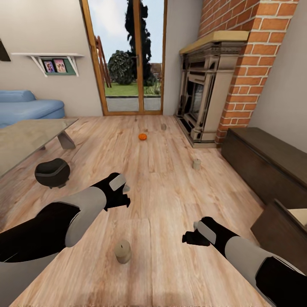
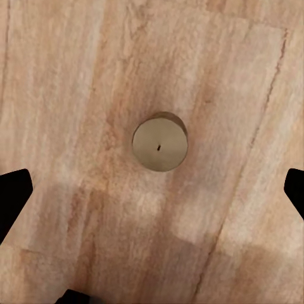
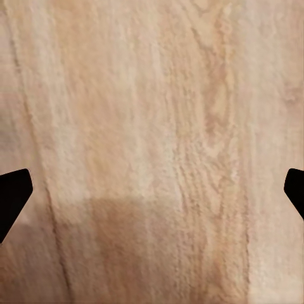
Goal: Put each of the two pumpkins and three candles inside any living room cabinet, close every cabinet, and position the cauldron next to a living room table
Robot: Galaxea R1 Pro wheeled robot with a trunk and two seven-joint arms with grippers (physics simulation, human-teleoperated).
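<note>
Three tan candles stand on the plank floor: one close in front point(image 1: 123, 251), one further out to the right point(image 1: 196, 164), one far off near the fireplace point(image 1: 163, 126). An orange pumpkin point(image 1: 142, 136) lies beside that far candle. The black cauldron point(image 1: 52, 172) rests on the floor by the glass table point(image 1: 25, 136). My left gripper point(image 1: 123, 199) hangs open above the floor, and the left wrist view looks straight down on a candle point(image 2: 159, 144) between the spread fingers of the gripper point(image 2: 152, 193). My right gripper point(image 1: 188, 238) point(image 3: 152, 190) is open over bare floor. The dark-brown cabinet point(image 1: 264, 162) runs along the right wall.
A dark drawer with a pale interior point(image 1: 281, 224) juts out at the lower right. A stone fireplace point(image 1: 204, 98) and brick chimney point(image 1: 251, 64) stand at the back right. Glass doors point(image 1: 125, 59) are at the back and a blue sofa point(image 1: 25, 106) is at the left.
</note>
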